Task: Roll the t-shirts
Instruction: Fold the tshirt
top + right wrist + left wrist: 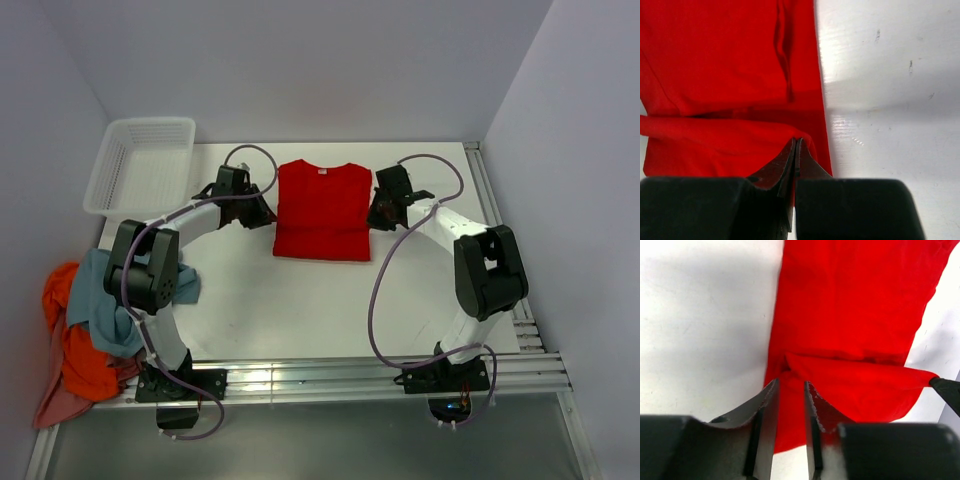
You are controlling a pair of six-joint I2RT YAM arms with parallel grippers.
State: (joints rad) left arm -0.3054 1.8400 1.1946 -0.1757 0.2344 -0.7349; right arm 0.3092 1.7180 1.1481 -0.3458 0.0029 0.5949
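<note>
A bright red t-shirt (pixel 322 210) lies flat on the white table, collar and white label at the far end. It also shows in the left wrist view (pixel 855 305) and the right wrist view (pixel 720 60). My left gripper (pixel 262 212) sits at its left edge. Its jaws (pixel 791 382) are slightly apart over the edge, with flat cloth showing in the gap. My right gripper (pixel 380 215) is at the right edge, shut (pixel 796 141) on a pinch of the red cloth. A raised fold runs across the shirt between the two grippers.
A white mesh basket (pixel 140 165) stands at the far left corner. A heap of blue-grey (pixel 100 295), orange (pixel 75 350) and pinkish (pixel 55 405) shirts hangs over the table's left edge beside the left arm. Metal rails (pixel 500 215) line the right and near edges.
</note>
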